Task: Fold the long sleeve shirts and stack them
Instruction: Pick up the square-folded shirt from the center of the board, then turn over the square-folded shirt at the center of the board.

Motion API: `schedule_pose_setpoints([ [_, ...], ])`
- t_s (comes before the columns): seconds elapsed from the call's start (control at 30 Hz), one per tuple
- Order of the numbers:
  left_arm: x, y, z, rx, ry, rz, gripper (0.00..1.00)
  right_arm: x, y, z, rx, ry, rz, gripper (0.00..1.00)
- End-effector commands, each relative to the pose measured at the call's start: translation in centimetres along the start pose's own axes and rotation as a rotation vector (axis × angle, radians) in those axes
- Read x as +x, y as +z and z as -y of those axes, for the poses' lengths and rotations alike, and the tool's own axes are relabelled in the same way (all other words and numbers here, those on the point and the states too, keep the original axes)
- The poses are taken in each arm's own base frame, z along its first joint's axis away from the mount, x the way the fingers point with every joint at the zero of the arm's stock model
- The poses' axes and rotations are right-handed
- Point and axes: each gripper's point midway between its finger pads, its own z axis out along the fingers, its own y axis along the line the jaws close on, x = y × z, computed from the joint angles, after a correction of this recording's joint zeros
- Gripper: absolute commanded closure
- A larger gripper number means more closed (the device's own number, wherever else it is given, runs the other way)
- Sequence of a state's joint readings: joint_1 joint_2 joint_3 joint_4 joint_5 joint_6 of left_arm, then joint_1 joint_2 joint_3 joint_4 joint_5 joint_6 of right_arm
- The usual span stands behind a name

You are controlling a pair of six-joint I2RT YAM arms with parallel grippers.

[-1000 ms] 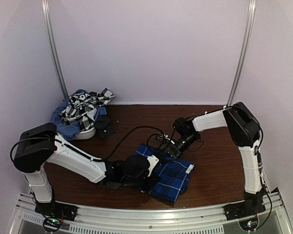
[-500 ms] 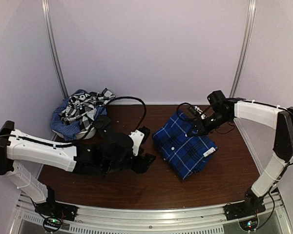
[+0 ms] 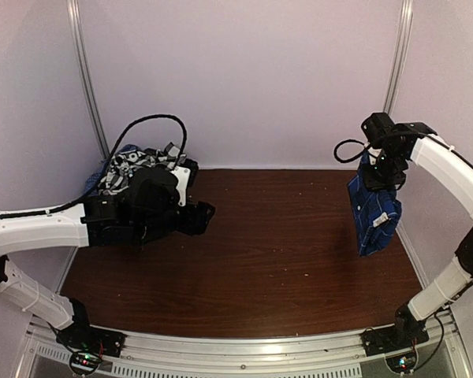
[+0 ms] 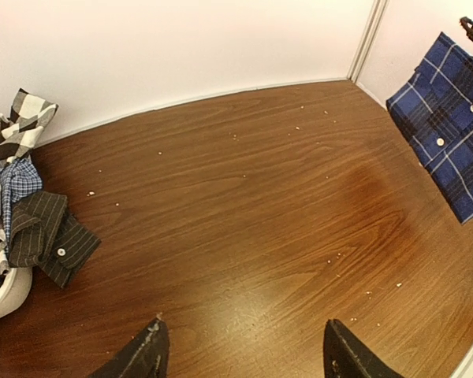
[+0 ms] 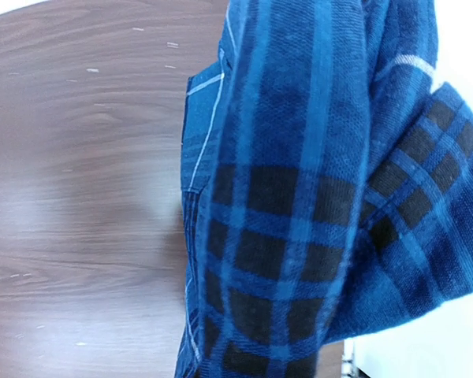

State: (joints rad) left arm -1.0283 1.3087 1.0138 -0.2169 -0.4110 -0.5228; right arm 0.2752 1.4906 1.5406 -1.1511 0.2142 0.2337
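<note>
At ten o'clock the other shirts [image 4: 20, 179] lie heaped; beside them the left gripper [image 4: 244, 350] gapes wide, empty. At three o'clock the right gripper [image 3: 383, 170] pinches the blue plaid shirt [image 3: 374, 214], dangling over the table [image 3: 284, 252] edge; hanging so, its folds could fall open

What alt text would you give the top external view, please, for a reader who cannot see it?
The right gripper holds a blue plaid shirt hanging in the air over the right edge of a brown wooden table. The left gripper hovers open at the left, beside a heap of other checked shirts in the back corner.
</note>
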Motion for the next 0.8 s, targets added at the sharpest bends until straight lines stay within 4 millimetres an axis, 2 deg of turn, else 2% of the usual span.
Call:
schedule_pose_setpoints([
  [0.0, -0.3, -0.6, -1.1, -0.044, 0.008, 0.0, 0.32, 1.4, 0.6, 3.8, 0.307, -0.021, -0.07, 1.0],
  [0.13, 0.2, -0.4, -1.4, -0.056, 0.013, -0.013, 0.32, 2.4, 2.2, 2.1, 0.402, -0.082, -0.092, 1.0],
  [0.2, 0.4, -0.2, -1.5, -0.063, 0.017, -0.021, 0.32, 3.3, 3.1, 0.5, 0.435, -0.124, -0.114, 0.99],
  [0.27, 0.8, -0.1, -1.7, -0.075, 0.018, -0.031, 0.31, 4.0, 3.9, -2.0, 0.436, -0.174, -0.122, 0.96],
  [0.37, 1.2, 0.0, -2.1, -0.089, 0.018, -0.038, 0.31, 5.3, 4.9, -6.7, 0.408, -0.249, -0.129, 0.9],
  [0.47, 1.4, -0.2, -2.3, -0.094, 0.016, -0.038, 0.31, 7.0, 6.0, -12.1, 0.35, -0.318, -0.135, 0.82],
  [0.63, 1.3, -0.7, -2.6, -0.1, 0.007, -0.028, 0.31, 10.1, 7.1, -21.7, 0.224, -0.415, -0.121, 0.56],
  [0.77, 1.2, -1.4, -3.3, -0.115, -0.001, -0.018, 0.31, 11.7, 5.3, -28.1, 0.117, -0.47, -0.083, 0.31],
])
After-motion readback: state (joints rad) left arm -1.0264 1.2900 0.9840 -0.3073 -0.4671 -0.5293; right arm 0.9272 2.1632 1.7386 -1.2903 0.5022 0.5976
